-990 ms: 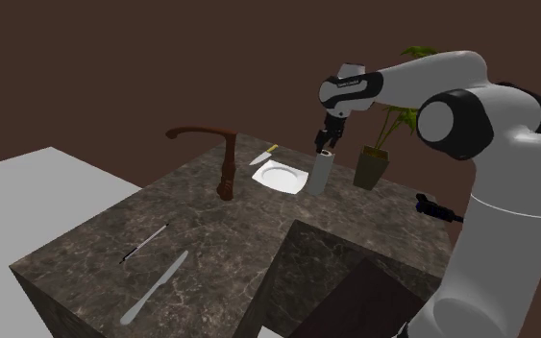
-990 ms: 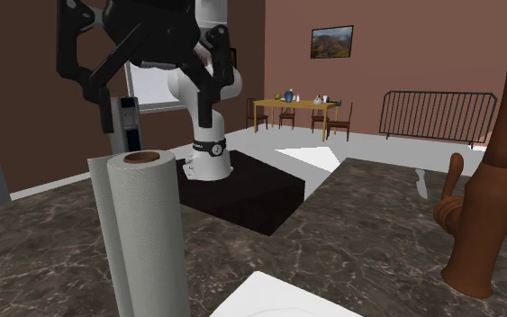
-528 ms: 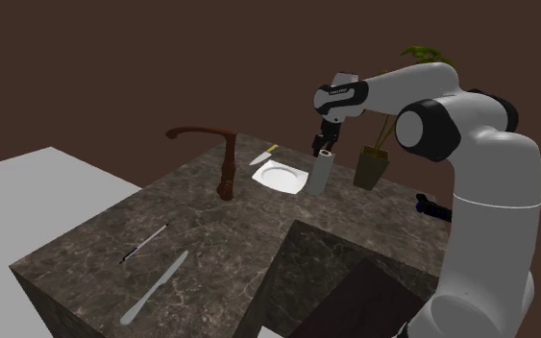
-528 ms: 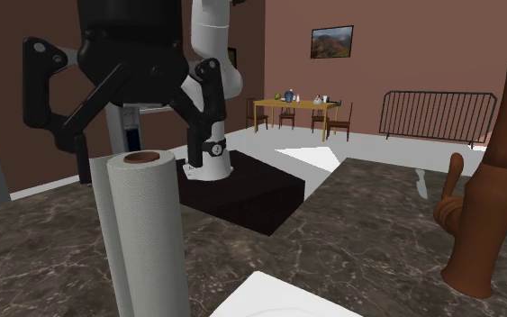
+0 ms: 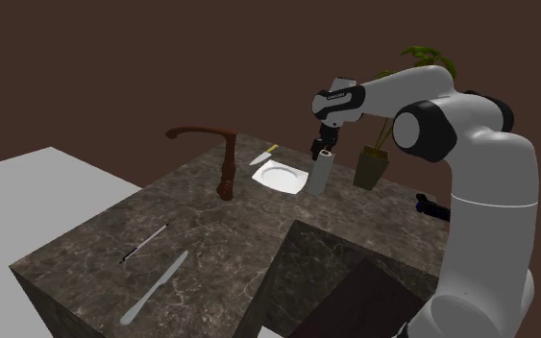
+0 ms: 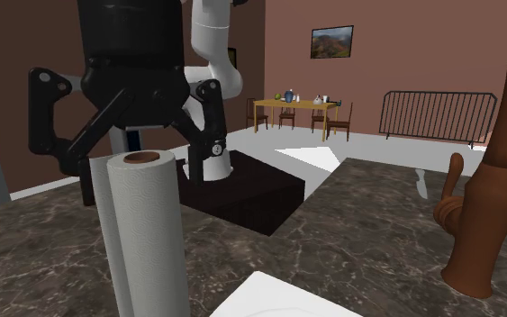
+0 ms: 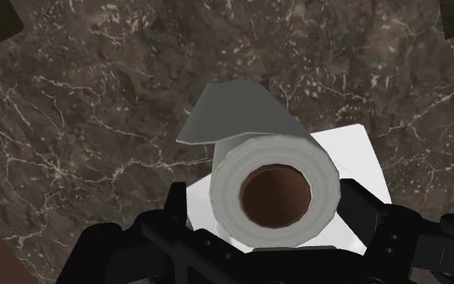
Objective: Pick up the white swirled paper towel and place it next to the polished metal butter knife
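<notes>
The paper towel roll (image 5: 320, 173) stands upright on the dark marble counter (image 5: 210, 230), beside a white plate (image 5: 281, 177). It is pale grey-white with a brown core (image 6: 142, 236). My gripper (image 5: 323, 148) hangs directly over the roll's top, open. In the wrist view its fingers (image 7: 177, 203) stand one on each side of the roll (image 7: 273, 190) without touching it, and the gripper (image 7: 272, 206) is centred on the core. From the second exterior view the gripper (image 6: 147, 185) sits just behind the roll's top. A long silver butter knife (image 5: 155, 286) lies near the counter's front corner.
A brown faucet (image 5: 222, 159) rises to the shoulder view's left of the plate. A thin dark-handled utensil (image 5: 145, 242) lies near the butter knife, and a yellow-handled knife (image 5: 264, 154) lies behind the plate. A potted plant (image 5: 372, 165) stands past the roll. My dark stand is beside the counter's edge.
The gripper has come down over the roll, its open fingers now level with the roll's top. The roll has not moved.
</notes>
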Tool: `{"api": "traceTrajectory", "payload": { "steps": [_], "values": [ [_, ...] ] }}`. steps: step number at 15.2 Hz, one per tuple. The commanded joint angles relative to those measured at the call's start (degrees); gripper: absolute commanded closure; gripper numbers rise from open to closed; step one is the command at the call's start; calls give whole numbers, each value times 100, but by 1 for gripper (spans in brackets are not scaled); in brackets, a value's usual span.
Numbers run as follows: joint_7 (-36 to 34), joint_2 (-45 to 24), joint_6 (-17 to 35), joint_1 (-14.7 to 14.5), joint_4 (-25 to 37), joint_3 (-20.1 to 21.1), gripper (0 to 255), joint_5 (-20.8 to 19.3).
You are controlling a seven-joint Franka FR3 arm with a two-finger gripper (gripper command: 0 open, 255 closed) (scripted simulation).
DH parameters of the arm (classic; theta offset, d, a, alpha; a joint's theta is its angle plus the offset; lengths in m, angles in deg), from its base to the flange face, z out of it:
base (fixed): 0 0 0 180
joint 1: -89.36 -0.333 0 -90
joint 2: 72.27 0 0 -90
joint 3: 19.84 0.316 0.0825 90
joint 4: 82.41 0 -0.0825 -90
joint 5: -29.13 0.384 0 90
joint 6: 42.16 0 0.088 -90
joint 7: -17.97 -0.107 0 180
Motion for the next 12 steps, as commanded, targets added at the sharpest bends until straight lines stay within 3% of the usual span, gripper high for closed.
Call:
{"api": "traceTrajectory", "payload": {
  "steps": [1,2,3,12],
  "values": [
    [0,0,2,0,-1,0,0,0],
    [0,0,1,0,0,0,0,0],
    [0,0,1,0,0,0,255,0],
    [1,0,2,0,-1,0,255,0]
  ]
}}
